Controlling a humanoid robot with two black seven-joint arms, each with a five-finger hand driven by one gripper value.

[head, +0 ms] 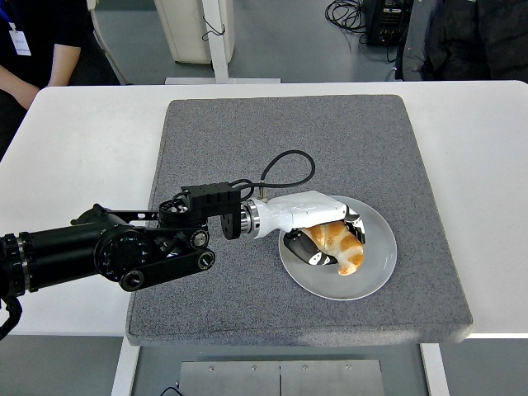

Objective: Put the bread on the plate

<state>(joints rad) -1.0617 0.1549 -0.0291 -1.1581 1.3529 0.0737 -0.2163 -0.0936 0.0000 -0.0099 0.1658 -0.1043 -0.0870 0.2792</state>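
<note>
A golden croissant [339, 244] lies on the grey plate [376, 266] at the right of the grey mat. My left hand [326, 235], white with black fingertips, reaches over the plate from the left and its fingers curl around the croissant, thumb below and fingers above. The bread rests on the plate's surface inside the hand. The black left arm [115, 247] lies across the mat's left edge. The right arm is out of view.
The grey mat [247, 140] covers the middle of the white table [74, 148]. A black cable [289, 165] loops from the wrist. A person in dark clothes stands at the top left [33, 49], another dark figure at the top right [470, 37].
</note>
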